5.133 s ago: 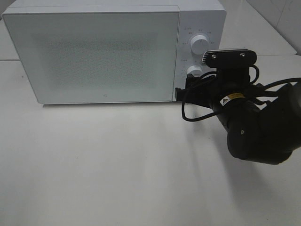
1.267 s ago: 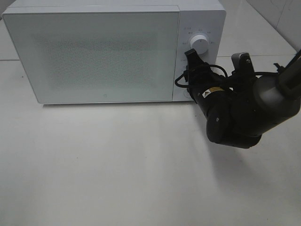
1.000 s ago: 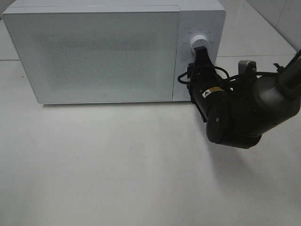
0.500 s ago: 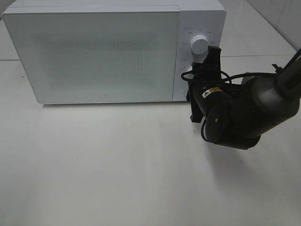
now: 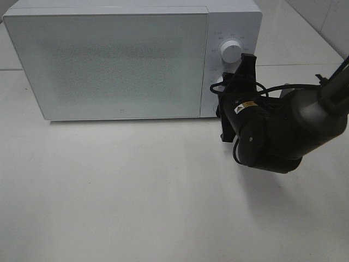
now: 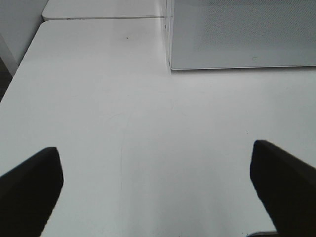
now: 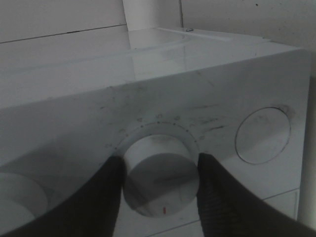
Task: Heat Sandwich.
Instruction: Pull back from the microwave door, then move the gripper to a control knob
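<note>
Plainly the right fingers (image 7: 217, 197) are closed on the lower knob (image 7: 160, 175) of the microwave (image 5: 229, 16), one dark pad on each side of the white dial. The step in hand therefore looks like setting the heating, not loading. The next move probably calls for a roll of the wrist to carry the knob's small red mark along the ring of ticks around it. The grip should stay centred so that the pads do not slide off the smooth knob. Close by on the panel, the upper knob (image 5: 230, 50) sits just beyond one finger and a round button (image 7: 261, 136) lies on the other side. Either could be brushed as the right arm (image 5: 272, 136) turns, and its loose black cable hangs near the panel. The door (image 5: 109, 65), filling the upper left of the high view, is shut and frosted. No view shows the sandwich, so it is presumably inside. The left fingers (image 6: 29, 190) are spread wide and hold nothing, above bare counter (image 5: 136, 191) and well clear of the work.
</note>
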Robot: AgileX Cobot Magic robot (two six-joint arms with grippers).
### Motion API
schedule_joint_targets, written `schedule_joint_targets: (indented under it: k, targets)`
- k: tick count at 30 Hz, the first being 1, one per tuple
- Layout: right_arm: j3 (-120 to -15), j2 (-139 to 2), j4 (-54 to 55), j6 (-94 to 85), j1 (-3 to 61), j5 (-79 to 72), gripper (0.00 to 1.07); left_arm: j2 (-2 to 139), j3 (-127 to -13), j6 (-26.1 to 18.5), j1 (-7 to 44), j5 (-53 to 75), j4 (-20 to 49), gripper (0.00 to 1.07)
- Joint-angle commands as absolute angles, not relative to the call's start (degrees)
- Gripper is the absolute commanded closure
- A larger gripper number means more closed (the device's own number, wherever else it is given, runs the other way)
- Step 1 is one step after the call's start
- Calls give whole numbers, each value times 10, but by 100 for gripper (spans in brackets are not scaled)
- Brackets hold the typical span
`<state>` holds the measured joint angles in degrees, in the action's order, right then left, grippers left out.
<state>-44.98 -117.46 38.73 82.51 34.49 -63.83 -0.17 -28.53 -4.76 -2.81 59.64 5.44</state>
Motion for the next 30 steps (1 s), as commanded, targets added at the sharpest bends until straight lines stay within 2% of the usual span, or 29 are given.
schedule_joint_targets:
  k: [1,4,6,7,9,10,11,12,14,16,30]
  targets:
    - [-460,-1167,395,824,339,-682,90,-17,-284,-43,-29,595,54,9]
    - [-460,-1167,394,824,339,-682,86,-17,-284,-43,-29,595,54,9]
    - [-460,-1167,391,824,339,-682,74,-17,-284,-43,-29,595,54,9]
    - [-460,-1167,391,824,339,-682,74,-17,-284,-43,-29,595,54,9]
    - [-460,-1167,390,824,339,-682,65,-17,-284,-43,-29,595,54,9]
    - [-460,-1167,388,824,339,-682,55,-17,-284,-43,-29,595,54,9]
    - [-460,-1167,387,824,339,-682,49,-17,-284,-43,-29,595,54,9]
    - [-460,-1167,387,824,339,-682,49,-17,-284,-43,-29,595,54,9]
    - [-460,-1167,384,823,339,-682,35,-17,-284,-43,-29,595,54,9]
    - [-460,-1167,378,822,339,-682,29,-17,-284,-43,-29,595,54,9]
    - [-460,-1167,330,814,340,-685,32,-17,-284,-43,-29,595,54,9]
